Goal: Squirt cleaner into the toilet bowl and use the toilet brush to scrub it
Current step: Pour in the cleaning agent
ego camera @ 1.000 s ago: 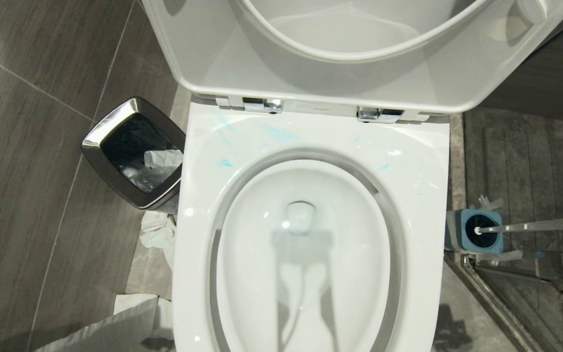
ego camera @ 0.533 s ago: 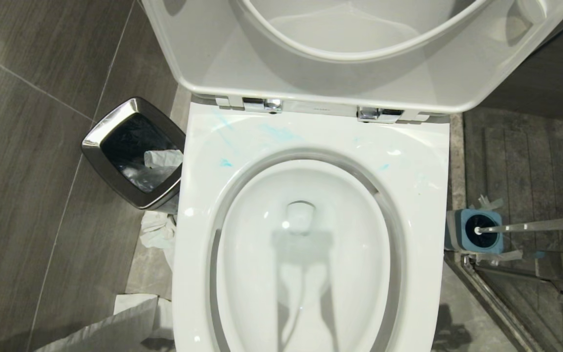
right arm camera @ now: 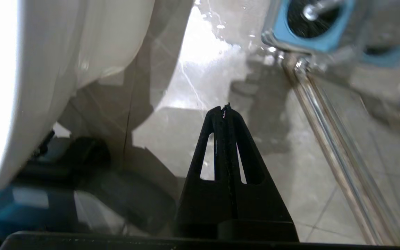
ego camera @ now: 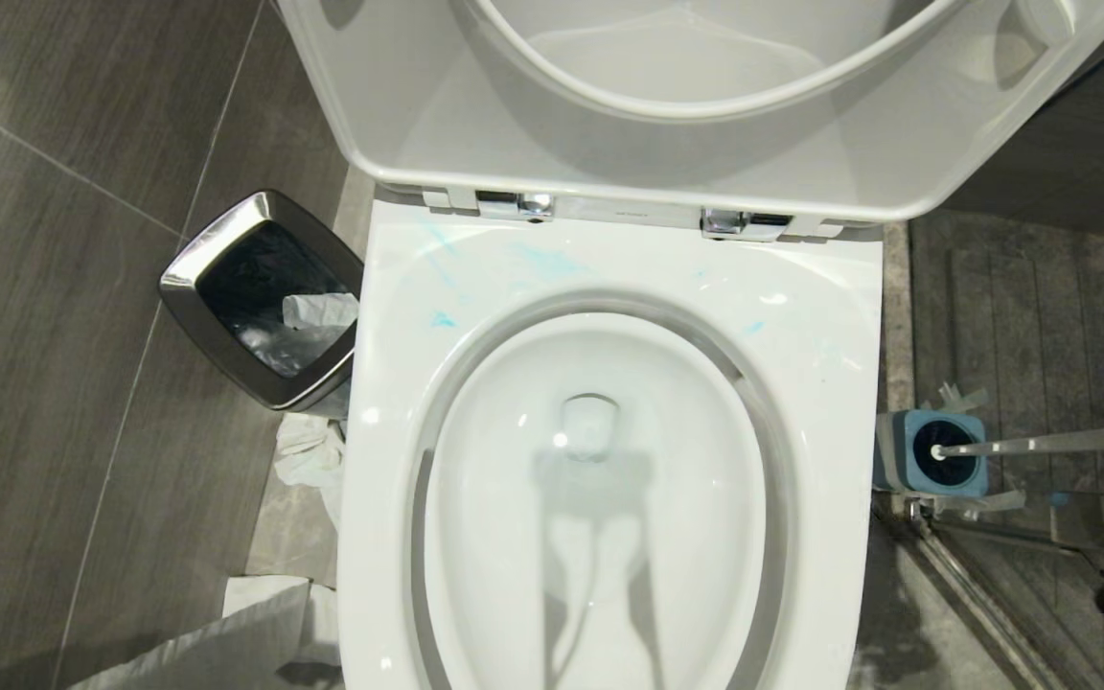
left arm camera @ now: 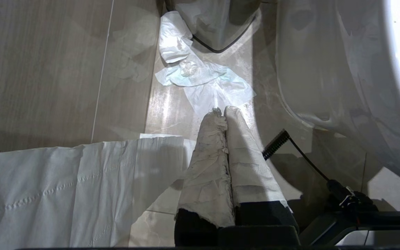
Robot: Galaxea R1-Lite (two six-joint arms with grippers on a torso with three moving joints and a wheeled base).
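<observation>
At the centre of the head view stands the toilet bowl [ego camera: 600, 498], white and glossy, with its seat and lid [ego camera: 667, 115] raised against the back. Faint blue-teal smears mark the rim behind the opening, near the hinges. Left of the toilet bowl sits a steel-rimmed black waste bin [ego camera: 260, 297] with crumpled paper inside, and more white paper [left arm camera: 200, 78] lies on the floor between the bin and the bowl's base.

Right of the toilet bowl, low on the floor beside a glass panel, the toilet brush [ego camera: 1041, 443] rests in its square blue-grey holder [ego camera: 935, 450], its slim white handle leaning away from the bowl. The cleaner bottle is not visible in any view.

The left claw [left arm camera: 222, 113], its fingers wrapped in pale tape, is pressed fully shut and holds nothing; it points at the floor left of the toilet bowl, over the scattered paper. The right claw [right arm camera: 225, 108] is black, also fully shut and empty; it hangs over the floor on the bowl's right, with the brush holder [right arm camera: 311, 24] ahead of it and well apart.

Judging from this, no tool is in hand now and the work has come to the brush stage. The next move calls for reaching for the toilet brush, parting a claw's fingers and closing them on it.

No brand, label or writing can be read anywhere.
</observation>
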